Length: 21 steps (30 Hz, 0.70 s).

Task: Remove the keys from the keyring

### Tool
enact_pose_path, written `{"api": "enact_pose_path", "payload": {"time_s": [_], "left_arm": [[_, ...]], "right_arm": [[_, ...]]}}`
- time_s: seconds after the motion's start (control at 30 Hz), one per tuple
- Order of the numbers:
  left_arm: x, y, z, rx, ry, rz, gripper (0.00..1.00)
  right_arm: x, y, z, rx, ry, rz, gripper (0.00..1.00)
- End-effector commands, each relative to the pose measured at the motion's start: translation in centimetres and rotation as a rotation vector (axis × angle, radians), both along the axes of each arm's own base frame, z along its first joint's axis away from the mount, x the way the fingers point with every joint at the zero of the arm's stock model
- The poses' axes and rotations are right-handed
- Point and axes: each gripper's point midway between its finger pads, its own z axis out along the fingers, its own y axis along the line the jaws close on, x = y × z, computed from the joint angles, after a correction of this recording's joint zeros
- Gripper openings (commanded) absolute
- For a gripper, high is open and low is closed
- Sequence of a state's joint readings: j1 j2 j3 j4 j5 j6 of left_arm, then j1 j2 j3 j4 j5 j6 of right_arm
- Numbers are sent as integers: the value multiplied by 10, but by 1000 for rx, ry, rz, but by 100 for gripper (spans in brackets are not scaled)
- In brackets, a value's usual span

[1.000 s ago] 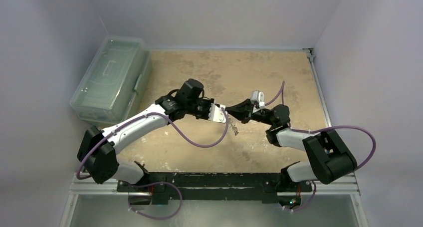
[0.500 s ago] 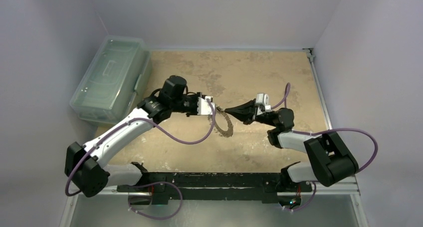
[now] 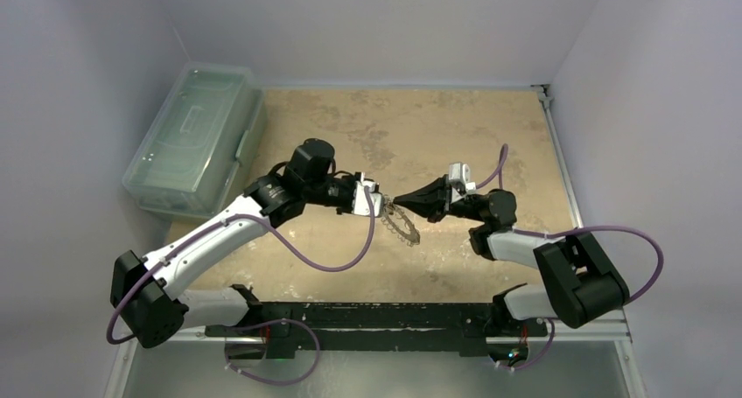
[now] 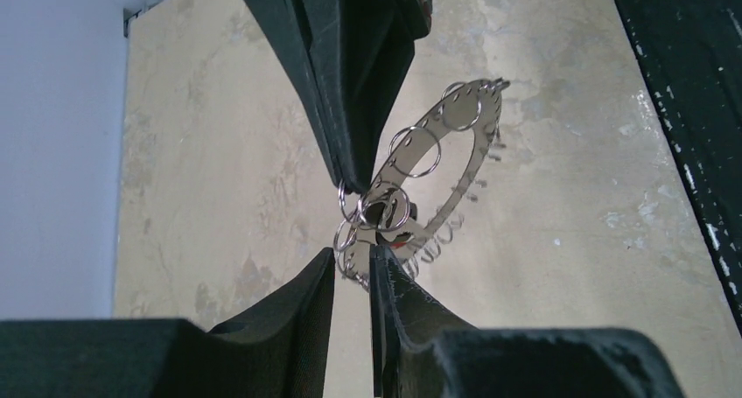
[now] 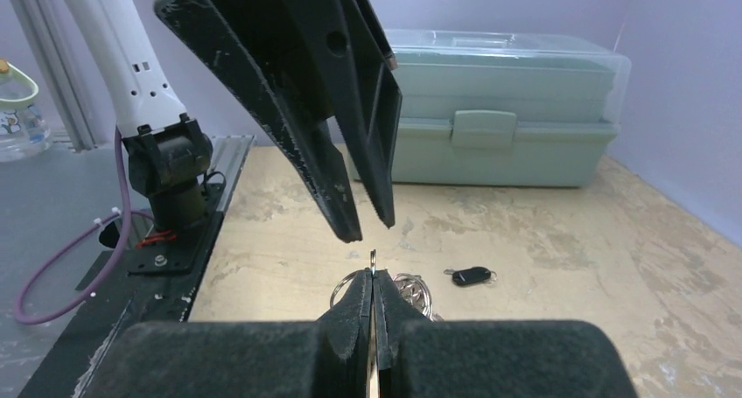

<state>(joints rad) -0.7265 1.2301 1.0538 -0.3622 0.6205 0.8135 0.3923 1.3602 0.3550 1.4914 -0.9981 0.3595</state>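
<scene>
The keyring [image 3: 403, 224] is a wide, thin silvery hoop fringed with small split rings and keys. It hangs in the air over the table's middle. My right gripper [image 3: 398, 199] is shut on its upper edge; in the right wrist view the ring's rim [image 5: 373, 258] pokes out between the pinched right gripper [image 5: 374, 277]. My left gripper [image 3: 380, 200] faces it from the left, jaws a little apart. In the left wrist view the left gripper [image 4: 354, 256] has the small split rings [image 4: 385, 212] just past its tips, nothing clamped. The keyring [image 4: 477, 140] curves away behind.
A black key fob [image 5: 472, 276] lies loose on the sandy tabletop [image 3: 437, 127] beyond the ring. A pale green lidded toolbox [image 3: 194, 136] stands along the left side. The black base rail [image 3: 367, 315] runs along the near edge.
My left gripper opened and drew back to the left, then edged back toward the ring. The keyring swung and now hangs from the right gripper alone.
</scene>
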Motion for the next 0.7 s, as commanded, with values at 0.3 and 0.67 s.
{"api": "enact_pose_path", "payload": {"time_s": [0.3, 0.67], "left_arm": [[-12, -18, 3, -69, 45, -37, 16], [-6, -25, -8, -76, 54, -11, 13]], "right_arm": [[-20, -7, 56, 129, -301, 14, 0], [-22, -8, 57, 133, -304, 24, 0]]}}
